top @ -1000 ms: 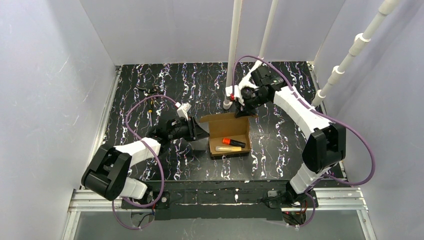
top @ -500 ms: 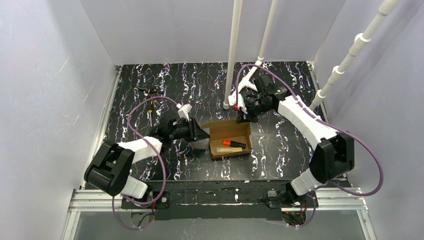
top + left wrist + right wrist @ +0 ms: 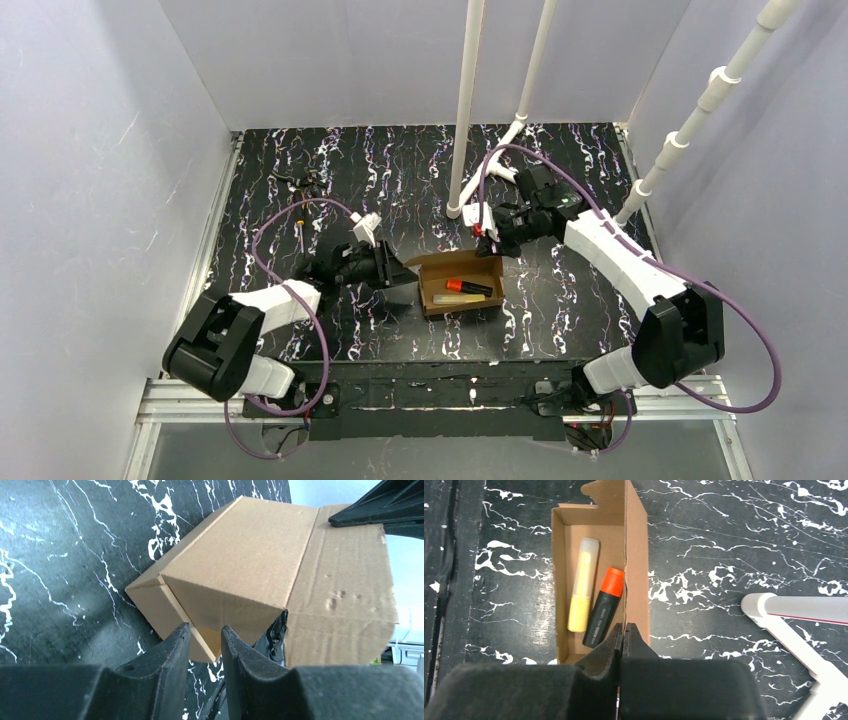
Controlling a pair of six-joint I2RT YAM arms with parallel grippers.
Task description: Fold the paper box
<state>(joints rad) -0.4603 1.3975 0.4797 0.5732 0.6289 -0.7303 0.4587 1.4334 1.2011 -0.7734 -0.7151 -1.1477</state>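
I'm closing the lid on the plain brown cardboard paper box (image 3: 455, 264) at the counter's (image 3: 560, 300) centre, right fingers (image 3: 611, 647) pinched shut on its 12 o'clock flap, left fingers (image 3: 170, 650) part open at its 9 o'clock end; next, I judge, swing the flap toward 6 o'clock, where there's open room, with the white pipe (image 3: 465, 120) close behind at 12.

1 paper box (image 3: 637, 580) and 2 markers (image 3: 583, 587) (image 3: 603, 611).

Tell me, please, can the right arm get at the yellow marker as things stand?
Probably not yet: the right gripper is shut on the lid, so its jaws are taken. The yellow marker lies uncovered in the box beside it; letting go should free the way.
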